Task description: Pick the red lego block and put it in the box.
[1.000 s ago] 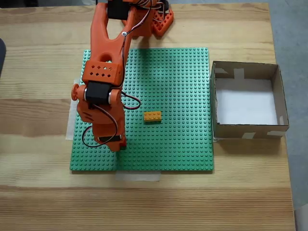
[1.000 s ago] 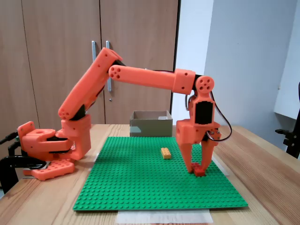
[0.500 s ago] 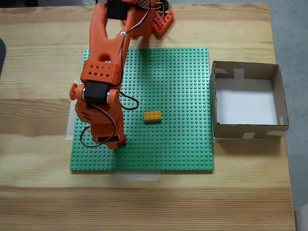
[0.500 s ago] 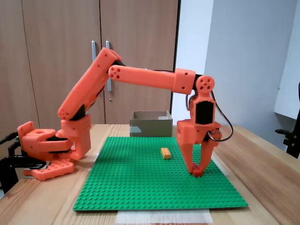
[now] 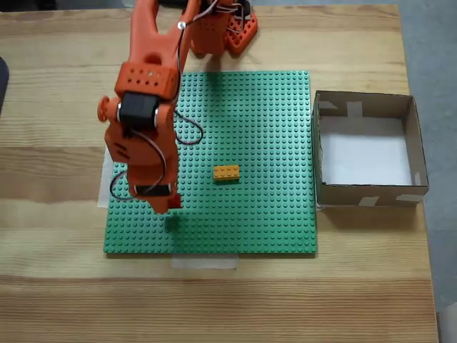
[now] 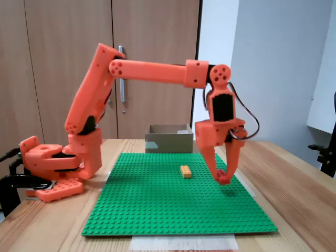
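**Red brick gripped and hanging above the baseplate**

The red lego block (image 6: 224, 179) is sitting pinched between the closed jaws of the gripper (image 6: 223, 178), clear of the green baseplate (image 6: 157, 205), right of centre in the side view. The lift step is in hand. Next, the arm is needing a swing toward the box (image 5: 368, 148) at the overhead frame's right, passing over the orange-yellow brick (image 5: 226, 172).

wooden table (image 5: 57, 286) | on it: green baseplate (image 5: 271, 214), box (image 5: 328, 191), arm base (image 6: 52, 168)
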Motion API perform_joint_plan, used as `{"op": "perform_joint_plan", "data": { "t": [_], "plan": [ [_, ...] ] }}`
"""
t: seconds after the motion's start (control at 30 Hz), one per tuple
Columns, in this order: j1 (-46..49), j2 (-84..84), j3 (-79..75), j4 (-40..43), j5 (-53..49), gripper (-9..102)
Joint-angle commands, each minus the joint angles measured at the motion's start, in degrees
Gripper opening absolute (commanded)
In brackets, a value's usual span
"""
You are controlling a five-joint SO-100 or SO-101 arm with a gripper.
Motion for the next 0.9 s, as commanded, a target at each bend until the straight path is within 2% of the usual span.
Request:
{"op": "perform_joint_plan", "data": {
  "t": [0.0, 0.53, 0.87],
  "plan": [
    [0.4, 8.1, 1.8, -0.7, 0.2, 1],
    [-3.2, 34.8, 17.9, -3.8, 0.0, 1],
    [-13.5, 51.6, 21.0, 1.8, 2.8, 1]
  ]
}}
